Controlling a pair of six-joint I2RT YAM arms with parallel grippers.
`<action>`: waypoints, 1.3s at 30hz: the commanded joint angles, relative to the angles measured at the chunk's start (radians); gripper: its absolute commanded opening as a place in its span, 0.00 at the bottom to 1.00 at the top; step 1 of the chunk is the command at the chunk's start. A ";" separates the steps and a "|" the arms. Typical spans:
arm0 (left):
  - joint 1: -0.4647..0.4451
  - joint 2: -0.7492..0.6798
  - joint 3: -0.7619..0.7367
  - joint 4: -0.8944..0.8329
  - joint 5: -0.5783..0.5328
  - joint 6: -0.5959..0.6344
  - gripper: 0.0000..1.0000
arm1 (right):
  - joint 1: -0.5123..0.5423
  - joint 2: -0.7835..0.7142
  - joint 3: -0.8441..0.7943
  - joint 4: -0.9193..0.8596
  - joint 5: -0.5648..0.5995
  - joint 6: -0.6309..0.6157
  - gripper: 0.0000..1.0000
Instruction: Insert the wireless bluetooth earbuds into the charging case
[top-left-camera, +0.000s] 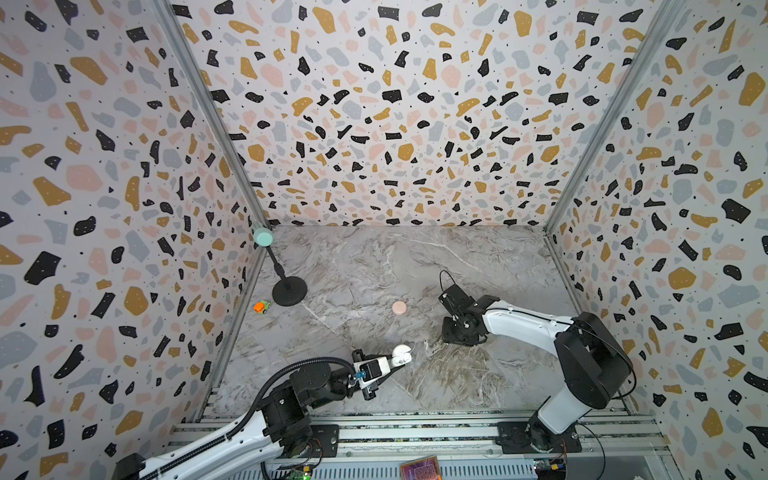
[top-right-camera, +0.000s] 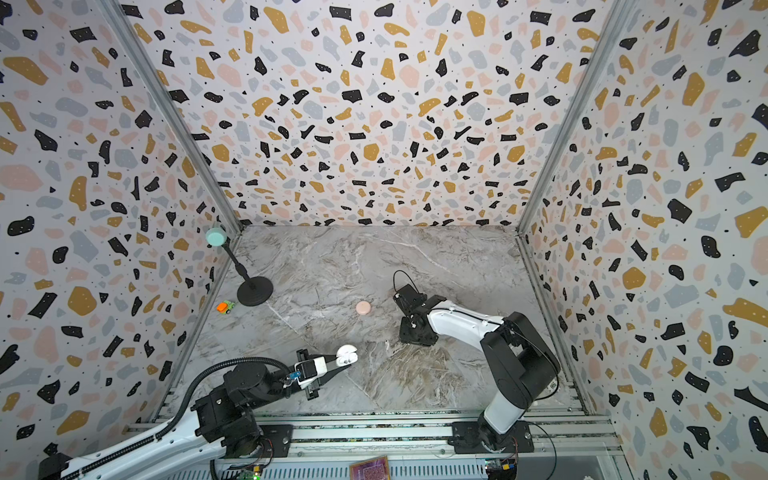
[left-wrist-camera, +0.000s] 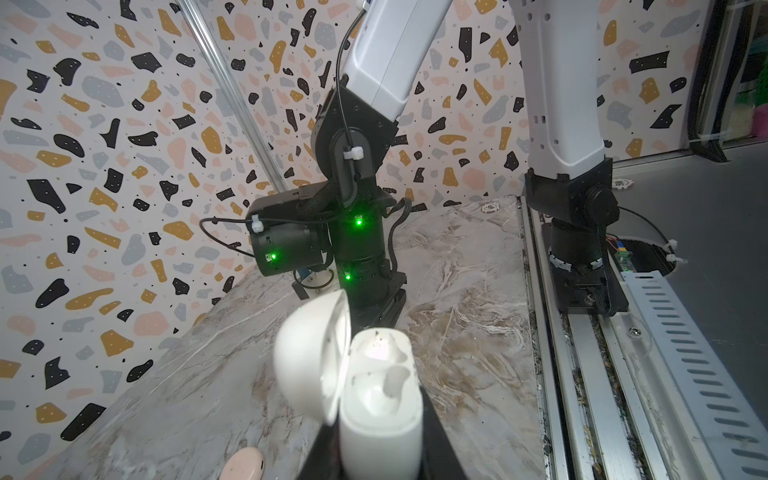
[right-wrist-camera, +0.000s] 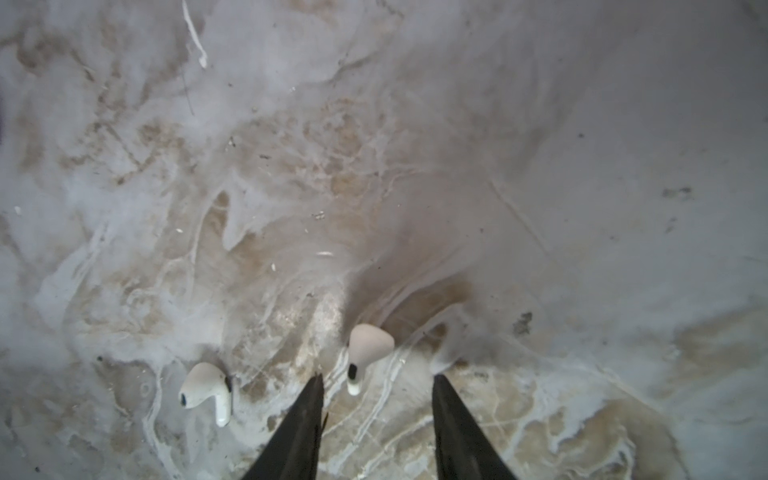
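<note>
My left gripper (top-left-camera: 394, 362) is shut on the white charging case (top-left-camera: 402, 352), held just above the marble table near the front. In the left wrist view its lid (left-wrist-camera: 311, 357) stands open beside the body (left-wrist-camera: 380, 399), whose sockets look empty, and black fingers (left-wrist-camera: 436, 440) flank the body. My right gripper (top-left-camera: 457, 332) points straight down at the table, to the right of the case. In the right wrist view it (right-wrist-camera: 377, 378) is open. One whitish earbud (right-wrist-camera: 368, 345) lies on the marble just beyond the tips, untouched. A second earbud (right-wrist-camera: 205, 388) lies off to one side.
A closed pink round case (top-left-camera: 399, 307) lies mid-table, also in the left wrist view (left-wrist-camera: 243, 465). A black stand (top-left-camera: 289, 291) with a mint top and a small orange toy car (top-left-camera: 262, 306) sit by the left wall. Aluminium rails (top-left-camera: 415, 432) run along the front edge.
</note>
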 joint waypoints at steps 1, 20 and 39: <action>-0.006 -0.002 0.003 0.034 0.000 0.009 0.00 | -0.004 0.004 0.033 -0.009 0.020 -0.020 0.42; -0.006 0.000 0.003 0.031 -0.005 0.010 0.00 | -0.004 0.048 0.058 -0.009 0.025 -0.036 0.34; -0.006 -0.001 0.003 0.029 -0.004 0.009 0.00 | -0.004 0.068 0.058 -0.002 0.040 -0.049 0.27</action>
